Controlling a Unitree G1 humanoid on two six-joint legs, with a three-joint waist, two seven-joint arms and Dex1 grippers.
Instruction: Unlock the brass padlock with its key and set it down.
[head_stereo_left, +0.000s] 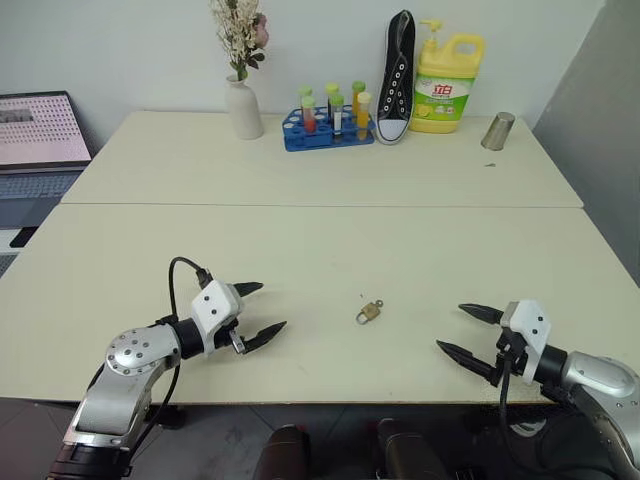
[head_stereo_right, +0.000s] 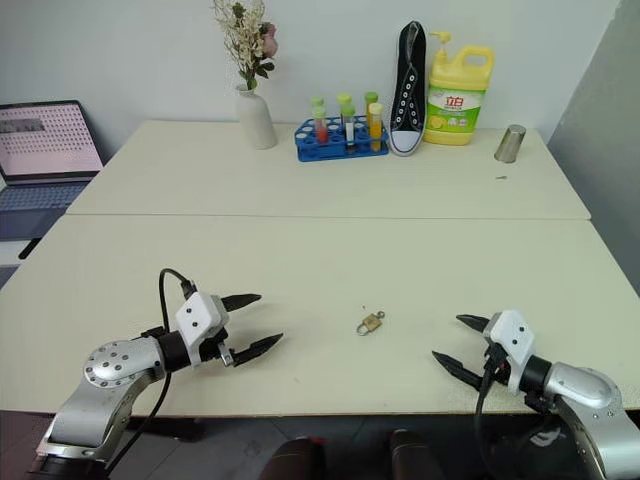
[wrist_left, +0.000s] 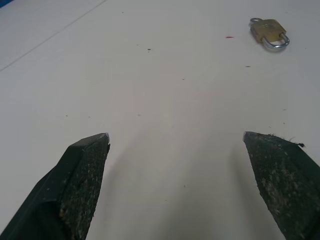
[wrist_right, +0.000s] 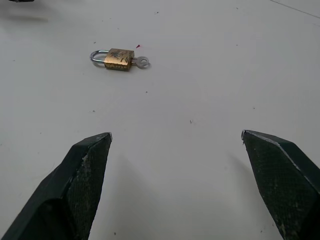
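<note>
Between the two wide-open, empty end effectors, left (head_stereo_left: 262, 308) and right (head_stereo_left: 463, 331), the brass padlock (head_stereo_left: 369, 312) lies flat on the table (head_stereo_left: 320, 250), roughly equidistant, key (wrist_right: 143, 62) inserted.

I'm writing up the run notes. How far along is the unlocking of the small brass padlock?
Nothing looks done yet. The small brass padlock with the silver wire shackle lies flat on the cream table, its shackle closed and the small silver key in its keyhole. Nothing is in hand: the left gripper and right gripper hover open on either side. Grasping, turning the key and setting it down remain.
</note>
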